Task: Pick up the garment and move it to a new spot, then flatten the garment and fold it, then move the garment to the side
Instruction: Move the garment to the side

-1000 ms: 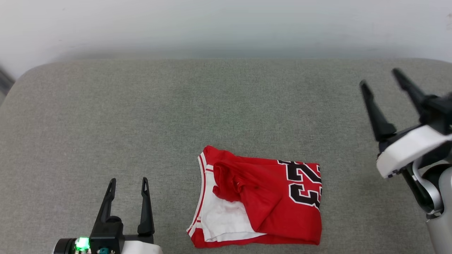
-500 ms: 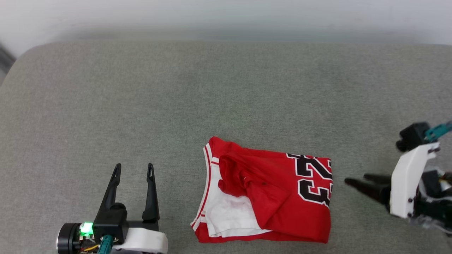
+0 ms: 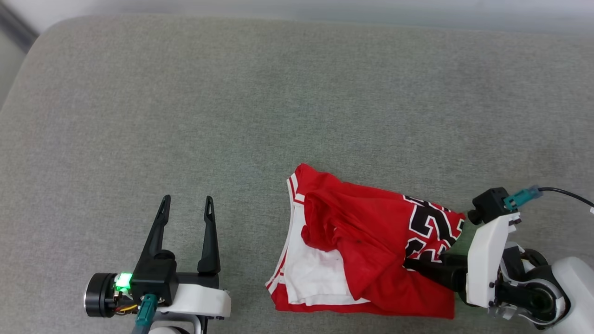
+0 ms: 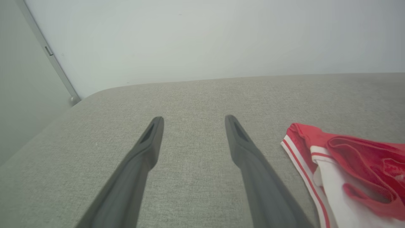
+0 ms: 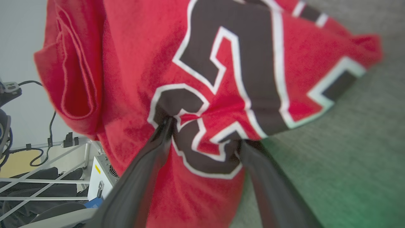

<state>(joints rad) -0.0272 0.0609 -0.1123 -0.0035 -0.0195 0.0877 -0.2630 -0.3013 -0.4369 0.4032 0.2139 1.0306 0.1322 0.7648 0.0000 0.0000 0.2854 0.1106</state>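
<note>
Now the right gripper [image 5: 204, 132] has slid onto the right edge of the garment [image 3: 371, 232], low and right on the grey cushion [image 3: 232, 116], fingers apart around the cloth, and the left gripper [image 3: 187, 200] has its fingers apart too.

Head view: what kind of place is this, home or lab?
Likely a lab or test room: grey upholstered pad against a plain pale wall, and the right wrist view catches a metal frame, loose cables and a white equipment box.
</note>
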